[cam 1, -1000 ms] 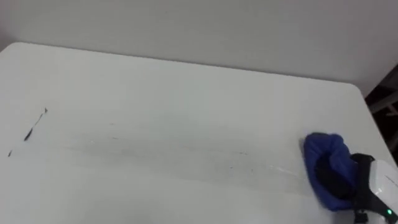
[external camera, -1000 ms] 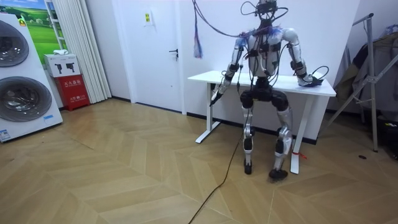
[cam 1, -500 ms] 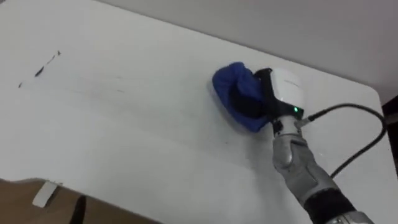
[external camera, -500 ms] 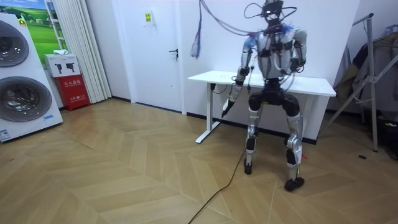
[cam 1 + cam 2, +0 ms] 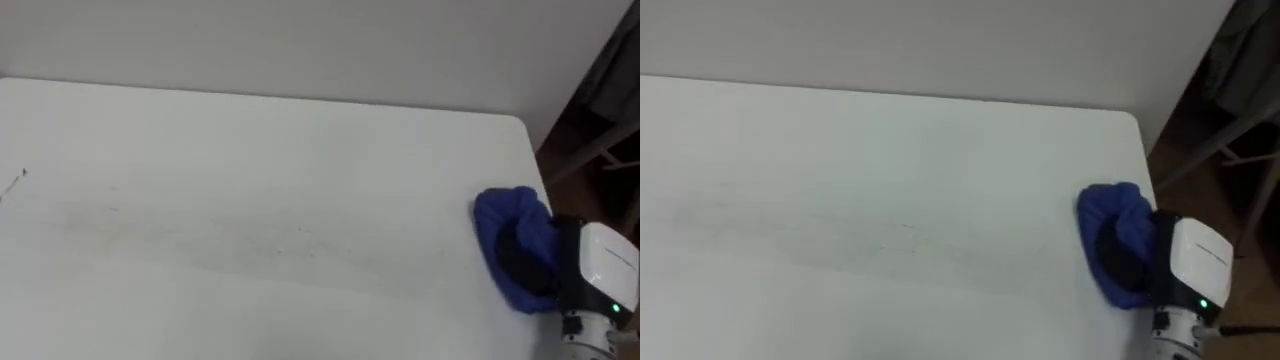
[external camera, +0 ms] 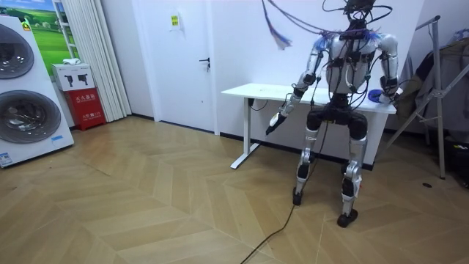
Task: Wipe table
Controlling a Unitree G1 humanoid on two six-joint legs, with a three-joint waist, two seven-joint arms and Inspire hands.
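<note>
White worktop (image 5: pixel 250 180) spreads across both eye views, backed by a plain pale wall (image 5: pixel 300 40). The right hand (image 5: pixel 592 272) lies on it, coming in from the lower right. A blue cloth (image 5: pixel 505 215) sits crumpled under and ahead of that hand, its folds rising round the hand's dark front part. Whether the hand is clamped on the cloth or only presses flat on it cannot be told, since the cloth covers that part. The worktop's right edge runs just beside the cloth and under the hand, and its far right corner lies ahead of the hand. Well away to the hand's left, at the edge of the left eye view, a small dark mark (image 5: pixel 20 177) shows on the surface, and faint streaks cross the stretch between the mark and the cloth. From the room camera, the robot stands upright on a wood floor (image 6: pixel 146 205), facing the worktop near its end on the room view's right. The left hand (image 6: pixel 272 129) hangs out to the robot's left, below the worktop's edge and clear of it; its state cannot be told. A washing machine (image 6: pixel 26 95) stands far off at the room view's left.
</note>
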